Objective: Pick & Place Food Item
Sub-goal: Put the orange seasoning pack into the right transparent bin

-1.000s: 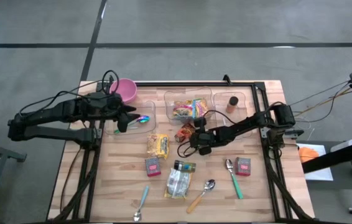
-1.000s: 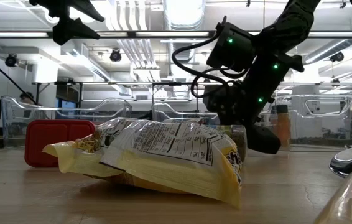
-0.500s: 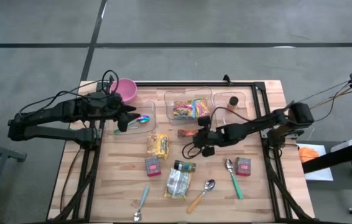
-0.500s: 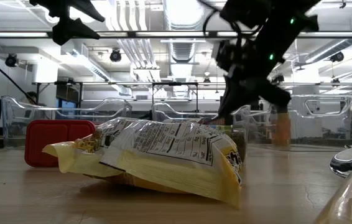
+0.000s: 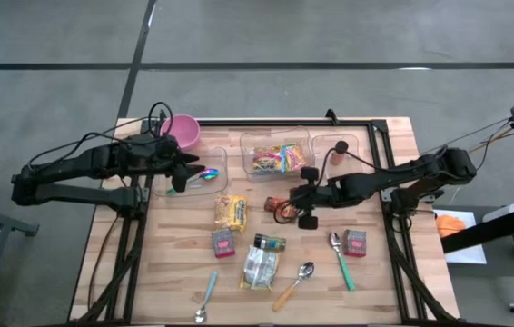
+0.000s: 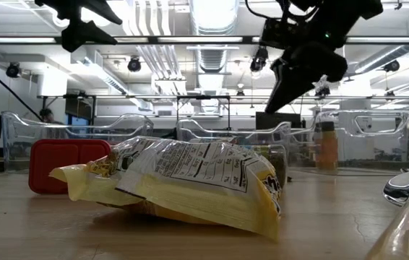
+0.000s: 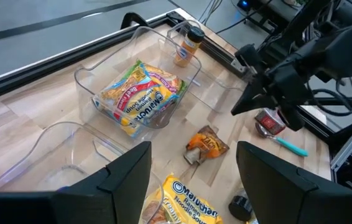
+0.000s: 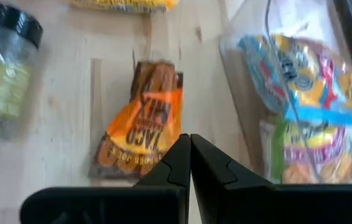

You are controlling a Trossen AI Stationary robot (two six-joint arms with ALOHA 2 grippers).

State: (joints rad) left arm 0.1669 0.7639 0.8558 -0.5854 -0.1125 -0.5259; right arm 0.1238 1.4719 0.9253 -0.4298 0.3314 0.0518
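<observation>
An orange taco seasoning packet (image 8: 140,121) lies flat on the wooden table (image 5: 184,272), in front of the middle clear bin (image 5: 275,156). My right gripper (image 5: 290,199) hovers shut just above and to the right of the packet (image 5: 279,207), tips slanting down, touching nothing. In the left wrist view the right gripper (image 7: 243,106) stands clear above the packet (image 7: 206,144). My left gripper (image 7: 194,186) waits open over the left clear bin (image 5: 204,174) with nothing between its fingers.
The middle bin holds ramen packs (image 7: 140,99); the right bin holds a spice bottle (image 5: 340,148). A yellow ramen packet (image 5: 231,212), two red boxes (image 5: 223,242), a jar (image 5: 270,242), a bag (image 5: 259,268) and several spoons lie on the table. A pink bowl (image 5: 182,132) sits far left.
My right gripper has risen from table height beside the packet and drawn back a little toward the table's right edge, rolling as it went. It has stayed shut. My left arm has kept still.
</observation>
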